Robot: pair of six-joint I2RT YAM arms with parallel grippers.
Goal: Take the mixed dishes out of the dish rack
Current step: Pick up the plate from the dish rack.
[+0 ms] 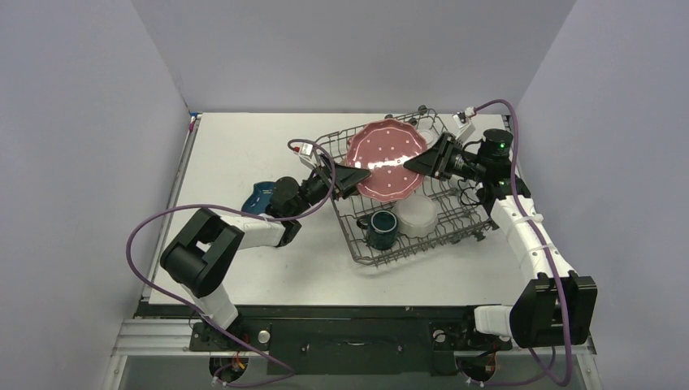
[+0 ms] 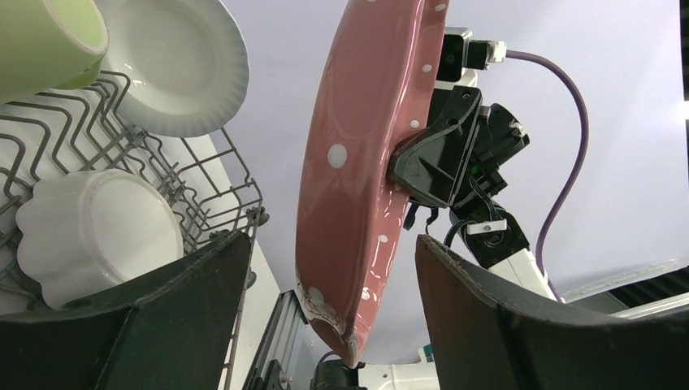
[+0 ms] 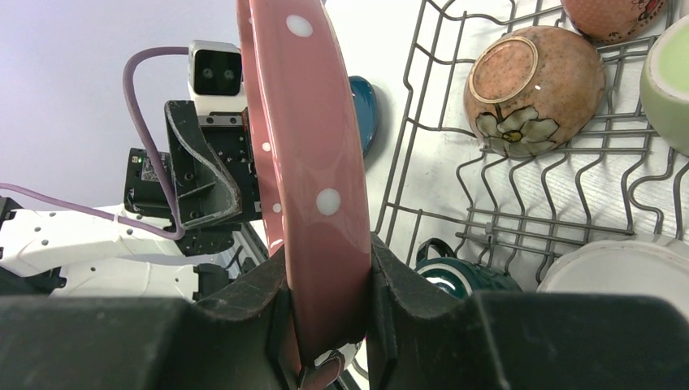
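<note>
The pink white-dotted plate is held roughly flat above the dish rack. My right gripper is shut on its right rim; the right wrist view shows both pads pressed on the plate at the gripper. My left gripper is open, its jaws either side of the plate's left rim with gaps on both sides. In the rack lie a dark green mug, a white bowl, a brown flowered bowl, a light-green cup and a white plate.
A dark blue leaf-shaped dish lies on the table left of the rack, beside the left arm. An orange cup sits at the rack's far end. Grey walls close in the table on three sides.
</note>
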